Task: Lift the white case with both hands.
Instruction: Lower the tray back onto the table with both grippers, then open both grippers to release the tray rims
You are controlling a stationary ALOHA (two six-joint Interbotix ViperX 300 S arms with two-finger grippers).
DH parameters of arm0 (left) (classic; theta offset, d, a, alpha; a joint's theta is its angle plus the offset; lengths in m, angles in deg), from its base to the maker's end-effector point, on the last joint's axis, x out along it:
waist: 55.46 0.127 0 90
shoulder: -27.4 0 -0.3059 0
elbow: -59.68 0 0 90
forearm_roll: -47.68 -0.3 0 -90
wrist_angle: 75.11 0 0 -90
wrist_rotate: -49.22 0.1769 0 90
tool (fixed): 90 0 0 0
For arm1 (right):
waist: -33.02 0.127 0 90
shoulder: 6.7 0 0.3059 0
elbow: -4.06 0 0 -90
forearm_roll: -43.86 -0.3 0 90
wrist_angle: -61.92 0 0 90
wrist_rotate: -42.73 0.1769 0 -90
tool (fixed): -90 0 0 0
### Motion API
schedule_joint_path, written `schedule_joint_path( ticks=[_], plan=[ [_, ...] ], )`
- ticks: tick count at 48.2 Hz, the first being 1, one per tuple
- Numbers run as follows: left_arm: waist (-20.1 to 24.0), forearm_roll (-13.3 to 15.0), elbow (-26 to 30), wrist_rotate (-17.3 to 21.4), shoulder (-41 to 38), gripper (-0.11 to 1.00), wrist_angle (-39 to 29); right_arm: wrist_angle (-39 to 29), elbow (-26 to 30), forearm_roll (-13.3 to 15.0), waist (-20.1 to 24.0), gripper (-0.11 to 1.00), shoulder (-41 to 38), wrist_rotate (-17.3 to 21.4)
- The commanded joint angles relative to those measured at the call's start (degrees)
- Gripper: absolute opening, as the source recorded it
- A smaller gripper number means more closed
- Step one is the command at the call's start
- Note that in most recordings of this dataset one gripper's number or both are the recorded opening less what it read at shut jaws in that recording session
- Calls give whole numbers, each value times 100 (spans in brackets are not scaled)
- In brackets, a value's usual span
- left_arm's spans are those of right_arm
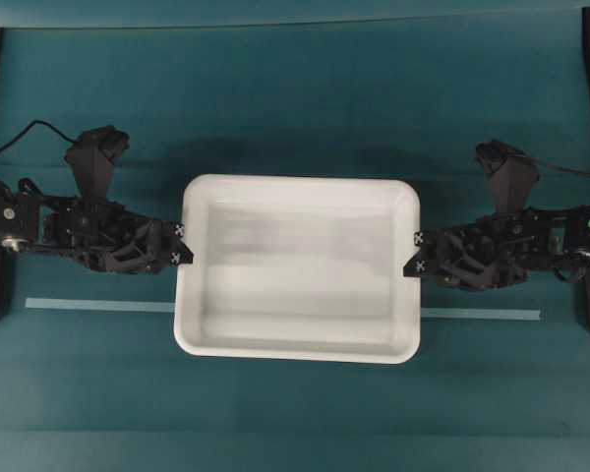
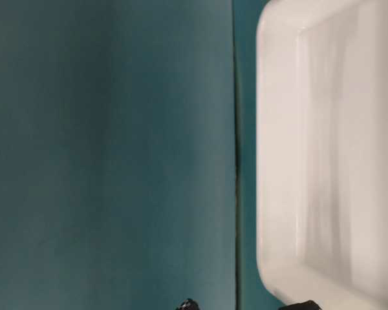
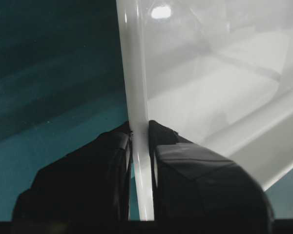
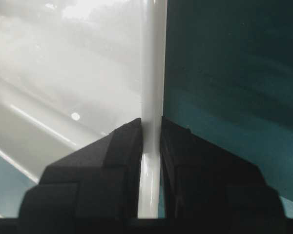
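White case [image 1: 297, 280] sits mid-surface [image 1: 295, 118], across a pale tape line [image 1: 98, 306]. Left hand [image 1: 184, 244] is pinched on the left rim, right hand [image 1: 416, 254] on the right rim. Probably barely off the surface; overhead can't confirm. Raise both together, level, grips kept tight so the rim won't slip.

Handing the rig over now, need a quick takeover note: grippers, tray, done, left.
Left gripper: shut on the left rim of the white case, one finger on each side of the rim.
Right gripper: shut on the right rim, same pinch.
Case: centred between the arms over the teal table, crossing the pale tape line, empty inside.
Done: both rims gripped.
Left: whether the case has left the table cannot be told here; raise both sides evenly and keep it level.
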Motion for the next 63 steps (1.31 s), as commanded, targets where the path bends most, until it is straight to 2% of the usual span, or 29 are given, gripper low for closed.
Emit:
schedule_joint_path(
  ticks=[1, 9, 18, 25, 29, 36, 39, 41, 44, 52, 56, 58, 63],
  plan=[
    [9, -26, -70, 18, -149, 7, -88, -26, -44, 0, 9, 12, -220, -9],
    [9, -26, -70, -18, -158, 7, -105, -35, -44, 0, -9, 12, -255, -9],
    [9, -26, -88, -360, -211, 7, -105, -26, -35, 0, -70, 11, -255, -9],
    [0, -26, -79, -387, -237, 7, -44, -35, -26, 0, -97, 13, -255, 0],
    [9, -26, -79, -387, -237, 6, 53, -26, -18, 0, -105, 24, -255, 0],
    [0, -26, -88, -387, -237, 6, 220, -26, 44, 0, -97, 58, -255, 0],
    [0, -26, -79, -387, -237, 7, 237, -26, 62, 0, -105, 69, -255, 0],
    [0, -26, -70, -396, -237, 12, 246, -26, 62, 0, -105, 75, -246, 0],
    [0, -26, -44, -404, -237, 25, 246, -26, 70, 0, -105, 77, -229, 0],
    [-9, -26, -26, -396, -202, 74, 246, 44, 62, 0, -105, 78, -97, 0],
    [-9, -26, -26, -343, -149, 93, 264, 9, 62, 0, -123, 78, 26, 0],
    [-18, -26, -44, -308, -97, 96, 290, -18, 62, 0, -123, 79, 97, 0],
    [-35, -35, -70, -141, 79, 93, 316, -158, 62, 0, -141, 80, 290, 0]
  ],
)
